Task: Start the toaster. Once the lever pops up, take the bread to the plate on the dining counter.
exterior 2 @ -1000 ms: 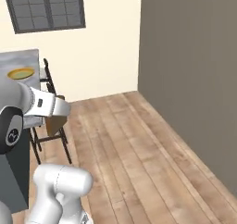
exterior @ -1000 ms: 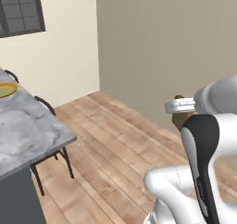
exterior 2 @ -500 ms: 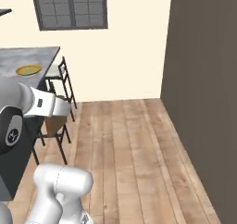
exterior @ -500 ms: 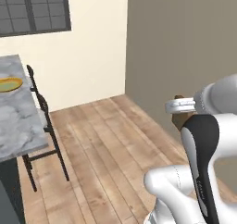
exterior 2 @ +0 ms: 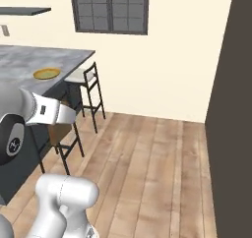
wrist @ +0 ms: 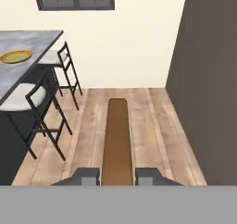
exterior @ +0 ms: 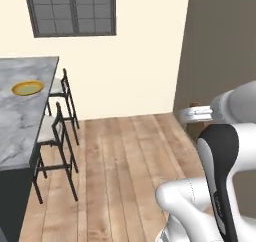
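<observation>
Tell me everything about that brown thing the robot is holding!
That is the bread, a thin, flat, tan-brown slice that looks toasted. In the hand view you see it edge-on as a long, narrow strip sticking straight out from the pincer. The two dark fingertips press on it from either side, so the pincer is shut on it. Nothing else touches it; it hangs in the air over the wooden floor.

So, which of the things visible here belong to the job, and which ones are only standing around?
Belong to the job:
- bread, held edge-on in the shut end effector
- plate, bare, on the dining counter

Only standing around:
- two stools beside the counter
- window in the cream wall
- wooden floor
</observation>
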